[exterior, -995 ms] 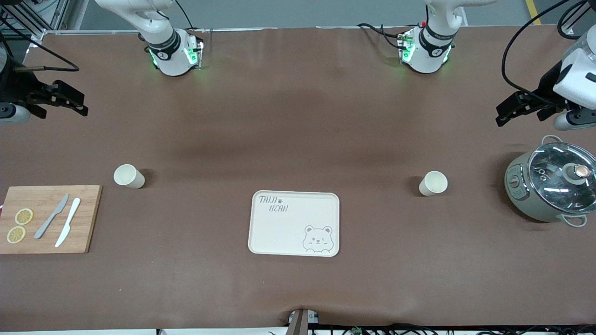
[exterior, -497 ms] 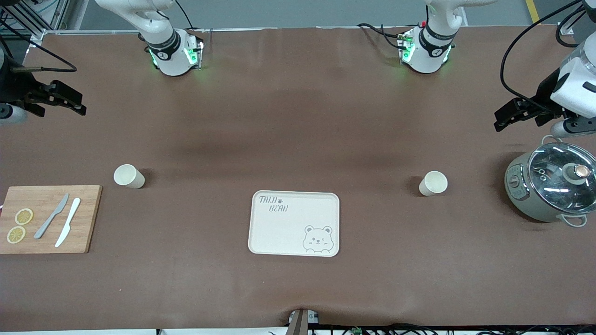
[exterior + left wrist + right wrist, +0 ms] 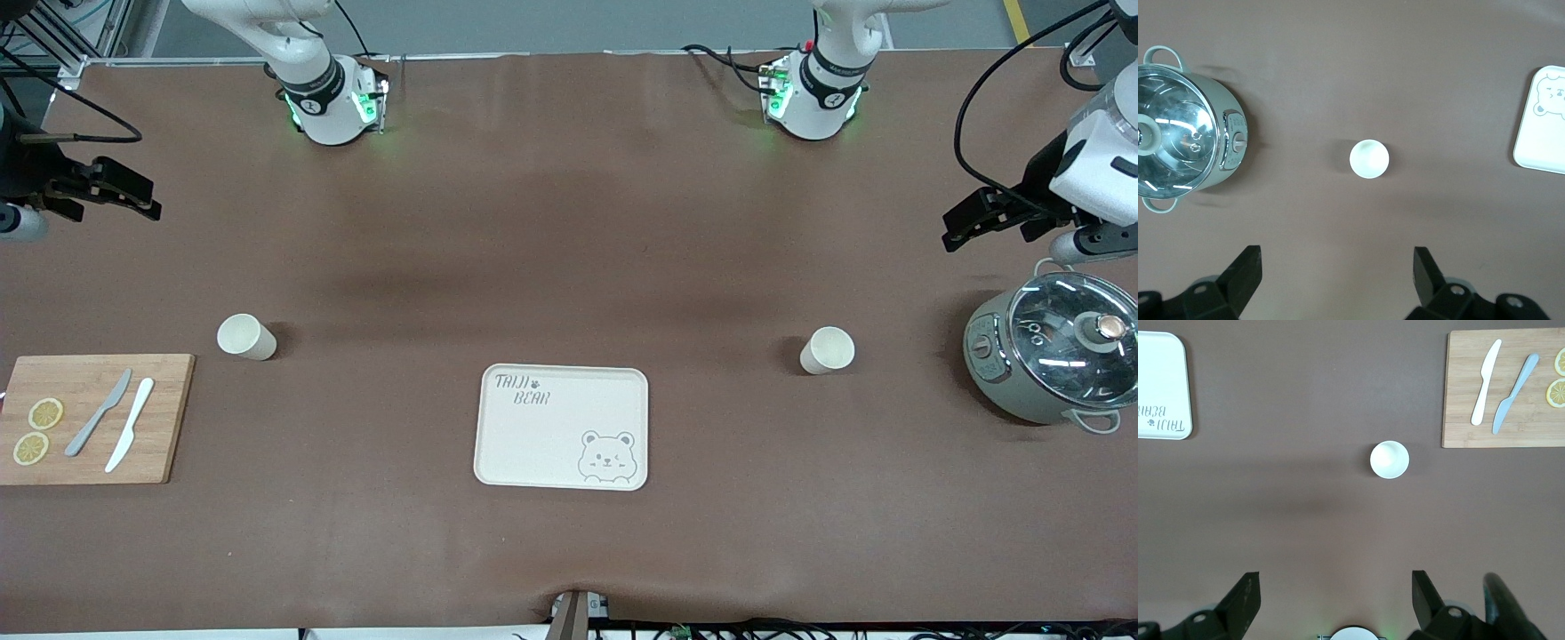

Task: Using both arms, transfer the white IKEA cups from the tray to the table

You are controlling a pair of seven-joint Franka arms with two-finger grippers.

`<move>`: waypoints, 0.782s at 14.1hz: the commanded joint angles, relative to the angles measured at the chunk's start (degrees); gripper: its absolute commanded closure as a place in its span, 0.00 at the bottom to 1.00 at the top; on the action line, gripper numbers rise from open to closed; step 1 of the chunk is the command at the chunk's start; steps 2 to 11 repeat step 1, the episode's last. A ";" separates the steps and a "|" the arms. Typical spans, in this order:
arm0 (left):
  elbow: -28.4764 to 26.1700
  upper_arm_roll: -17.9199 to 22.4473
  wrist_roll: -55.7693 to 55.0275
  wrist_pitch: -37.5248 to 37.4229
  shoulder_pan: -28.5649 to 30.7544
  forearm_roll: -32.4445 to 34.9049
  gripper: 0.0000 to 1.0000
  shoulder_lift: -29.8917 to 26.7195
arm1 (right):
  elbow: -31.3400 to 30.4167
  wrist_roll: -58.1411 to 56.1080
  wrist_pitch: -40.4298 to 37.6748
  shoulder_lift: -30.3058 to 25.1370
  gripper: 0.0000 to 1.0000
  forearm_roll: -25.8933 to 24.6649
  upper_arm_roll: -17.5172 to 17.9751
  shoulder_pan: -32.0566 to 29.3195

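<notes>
Two white cups stand upright on the brown table. One cup (image 3: 245, 337) is toward the right arm's end, beside the cutting board; it shows in the right wrist view (image 3: 1389, 459). The other cup (image 3: 828, 350) is toward the left arm's end, beside the pot; it shows in the left wrist view (image 3: 1369, 159). My right gripper (image 3: 147, 206) hangs open and empty high over the table's edge at the right arm's end. My left gripper (image 3: 953, 233) hangs open and empty high over the table beside the pot. The bear-printed tray (image 3: 562, 427) lies between the cups, nearer the front camera.
A wooden cutting board (image 3: 89, 418) holds two knives and two lemon slices. A grey-green pot with a glass lid (image 3: 1049, 351) stands at the left arm's end. The arm bases (image 3: 333, 98) stand at the table's back edge.
Both grippers have hardly moved. The cups and tray have not moved.
</notes>
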 commanded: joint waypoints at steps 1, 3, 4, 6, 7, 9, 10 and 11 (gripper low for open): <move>1.21 -0.45 1.04 -0.27 0.21 0.67 0.00 0.46 | 0.46 0.70 -0.53 -0.12 0.00 0.00 0.42 -0.49; 1.21 -0.45 1.04 -0.27 0.21 0.67 0.00 0.46 | 0.46 0.70 -0.53 -0.12 0.00 0.00 0.42 -0.49; 1.21 -0.45 1.04 -0.27 0.21 0.67 0.00 0.46 | 0.46 0.70 -0.53 -0.12 0.00 0.00 0.42 -0.49; 1.21 -0.45 1.04 -0.27 0.21 0.67 0.00 0.46 | 0.46 0.70 -0.53 -0.12 0.00 0.00 0.42 -0.49; 1.21 -0.45 1.04 -0.27 0.21 0.67 0.00 0.46 | 0.46 0.70 -0.53 -0.12 0.00 0.00 0.42 -0.49; 1.21 -0.45 1.04 -0.27 0.21 0.67 0.00 0.46 | 0.46 0.70 -0.53 -0.12 0.00 0.00 0.42 -0.49; 1.21 -0.45 1.04 -0.27 0.21 0.67 0.00 0.46 | 0.46 0.70 -0.53 -0.12 0.00 0.00 0.42 -0.49; 1.21 -0.45 1.04 -0.27 0.21 0.67 0.00 0.46 | 0.46 0.70 -0.53 -0.12 0.00 0.00 0.42 -0.49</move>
